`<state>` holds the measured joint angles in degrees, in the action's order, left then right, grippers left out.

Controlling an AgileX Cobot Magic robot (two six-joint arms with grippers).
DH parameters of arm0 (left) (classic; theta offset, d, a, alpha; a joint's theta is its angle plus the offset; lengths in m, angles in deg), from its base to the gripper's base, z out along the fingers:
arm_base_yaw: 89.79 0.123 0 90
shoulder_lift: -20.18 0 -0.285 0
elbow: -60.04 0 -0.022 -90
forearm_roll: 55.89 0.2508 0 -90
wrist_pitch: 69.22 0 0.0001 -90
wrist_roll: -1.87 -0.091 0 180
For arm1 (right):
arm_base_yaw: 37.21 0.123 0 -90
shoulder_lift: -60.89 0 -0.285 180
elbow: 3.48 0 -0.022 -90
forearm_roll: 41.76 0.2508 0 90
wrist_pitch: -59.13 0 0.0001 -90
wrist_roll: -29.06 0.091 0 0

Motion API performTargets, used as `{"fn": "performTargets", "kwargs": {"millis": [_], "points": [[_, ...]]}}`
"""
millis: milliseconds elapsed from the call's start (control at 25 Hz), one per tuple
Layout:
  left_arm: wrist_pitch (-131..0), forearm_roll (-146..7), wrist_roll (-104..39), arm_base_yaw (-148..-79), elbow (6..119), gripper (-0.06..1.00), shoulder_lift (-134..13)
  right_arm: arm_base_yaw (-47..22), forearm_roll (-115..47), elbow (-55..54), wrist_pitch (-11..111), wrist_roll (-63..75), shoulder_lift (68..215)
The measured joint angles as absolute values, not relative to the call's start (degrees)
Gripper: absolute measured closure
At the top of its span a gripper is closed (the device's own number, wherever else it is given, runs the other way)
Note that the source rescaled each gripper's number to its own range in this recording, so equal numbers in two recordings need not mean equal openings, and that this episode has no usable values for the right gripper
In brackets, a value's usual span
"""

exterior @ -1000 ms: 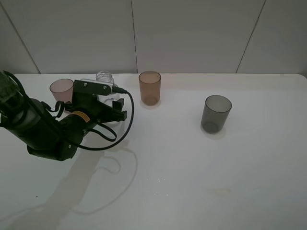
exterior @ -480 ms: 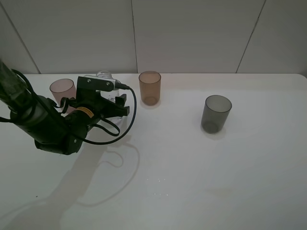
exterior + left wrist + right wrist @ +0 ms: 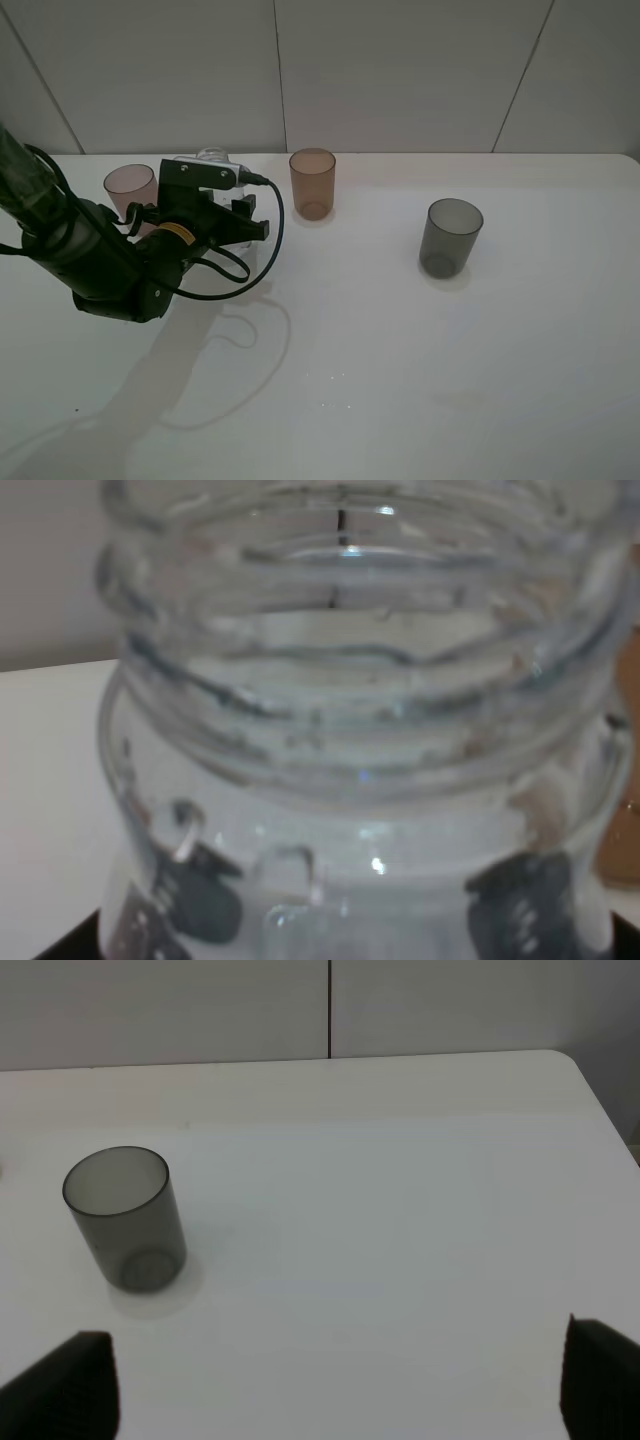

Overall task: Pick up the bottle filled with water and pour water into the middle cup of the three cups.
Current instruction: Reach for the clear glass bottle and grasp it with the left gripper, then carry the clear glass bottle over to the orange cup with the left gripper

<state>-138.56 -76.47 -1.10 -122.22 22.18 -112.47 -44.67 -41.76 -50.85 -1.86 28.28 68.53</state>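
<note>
The clear bottle (image 3: 213, 157) stands at the back left, between the pinkish-mauve cup (image 3: 130, 186) and the amber-brown middle cup (image 3: 312, 183). Only its neck shows above my left gripper (image 3: 224, 192). In the left wrist view the bottle's threaded neck (image 3: 350, 680) fills the frame, with dark fingers (image 3: 200, 905) showing low on each side. The jaws stand on either side of the bottle and grip it. The smoky grey cup (image 3: 451, 237) stands to the right and also shows in the right wrist view (image 3: 125, 1218). My right gripper (image 3: 335, 1390) is open and empty.
The white table (image 3: 400, 350) meets a tiled wall (image 3: 400, 70) just behind the cups. A black cable (image 3: 262, 262) loops from the left wrist over the table. The table's right edge (image 3: 600, 1100) shows in the right wrist view.
The left arm moved towards the back, bringing the gripper around the bottle and hiding most of it. In the last half second it hardly moved. The cups stayed put.
</note>
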Motion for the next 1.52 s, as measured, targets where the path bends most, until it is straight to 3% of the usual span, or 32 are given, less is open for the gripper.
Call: {"fn": "performTargets", "kwargs": {"millis": [480,680,1000,1320,1520], "points": [[-137.37,-75.93,-1.1,-122.22,21.96,0.94,-111.48,-44.67,-41.76,-50.85,-1.86,28.28,68.53],[-133.25,-75.87,-4.57,-122.22,21.11,0.94,-102.79,-44.67,-41.76,-50.85,-1.86,28.28,68.53],[-106.14,-75.63,-23.35,-122.07,25.3,0.94,-87.73,-44.67,-41.76,-50.85,-1.86,28.28,68.53],[-71.76,-67.42,-34.36,-119.93,42.85,0.94,-86.53,-44.67,-41.76,-50.85,-1.86,28.28,68.53],[-59.88,-58.51,-34.8,-119.39,51.75,0.94,-87.79,-44.67,-41.76,-50.85,-1.86,28.28,68.53]]}}
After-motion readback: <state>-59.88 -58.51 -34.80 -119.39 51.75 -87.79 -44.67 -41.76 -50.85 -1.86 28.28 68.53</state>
